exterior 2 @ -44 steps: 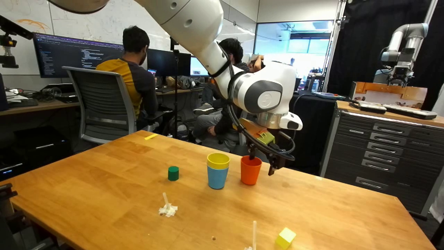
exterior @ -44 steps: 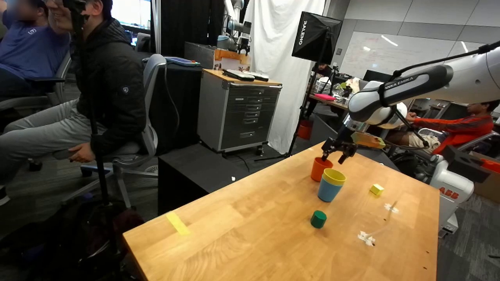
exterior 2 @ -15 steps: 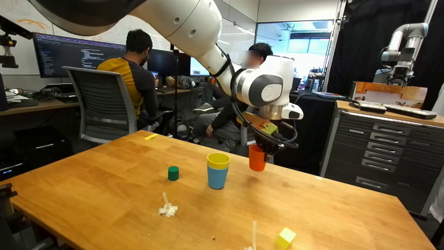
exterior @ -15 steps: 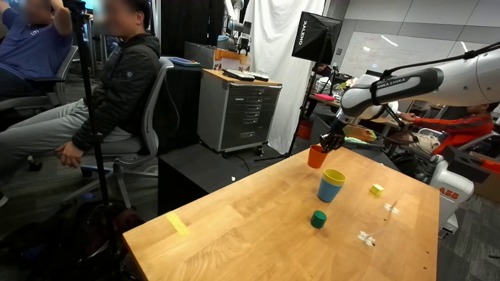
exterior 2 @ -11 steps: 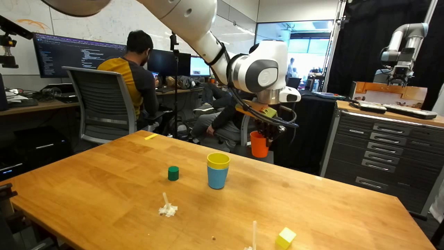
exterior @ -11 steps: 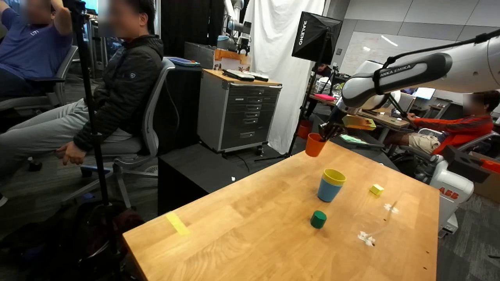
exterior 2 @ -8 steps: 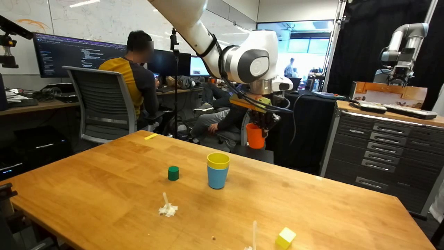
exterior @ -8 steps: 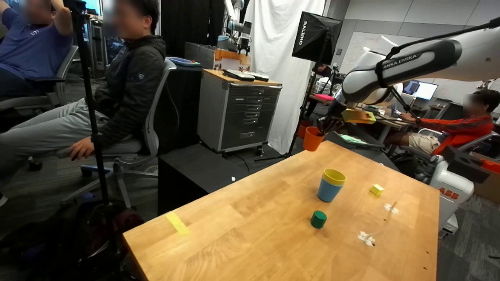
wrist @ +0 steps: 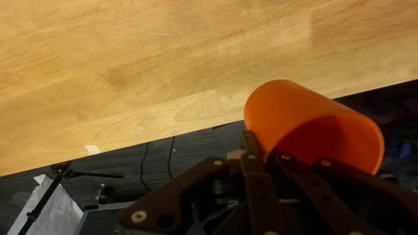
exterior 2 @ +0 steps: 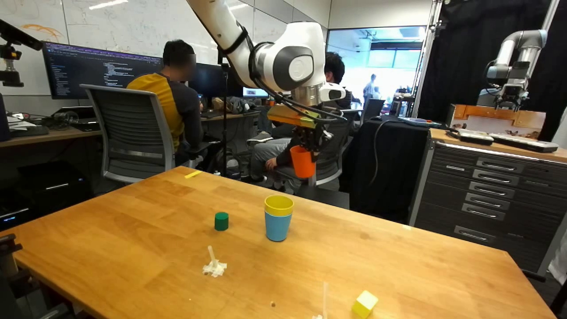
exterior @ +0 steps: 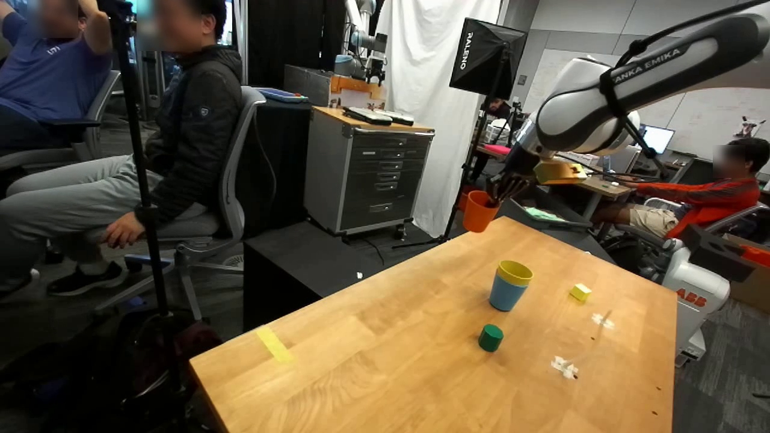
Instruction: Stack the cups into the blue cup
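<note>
Where an exterior view looks across the tabletop (exterior 2: 412, 270), the yellow cube (exterior 2: 365, 304) lies near, right of centre, no part of the job. Mid-depth: blue cup (exterior 2: 277, 228) upright, yellow cup (exterior 2: 279, 205) nested in it; dark green block (exterior 2: 221, 221) to the left, apart. Farthest: orange cup (exterior 2: 302, 164), aloft, slightly tilted, a little right of the stack; over the tabletop or past its far edge, cannot tell. In the wrist view the pincer (wrist: 266, 151) is clenched on its wall, one finger inside, one outside. Judged: last cup, needs carrying nearer and left, then lowering. Risks: one-sided grip may let it pivot if its base catches the yellow rim; lowering off-centre could topple the stack; premature release may drop it floorward.
</note>
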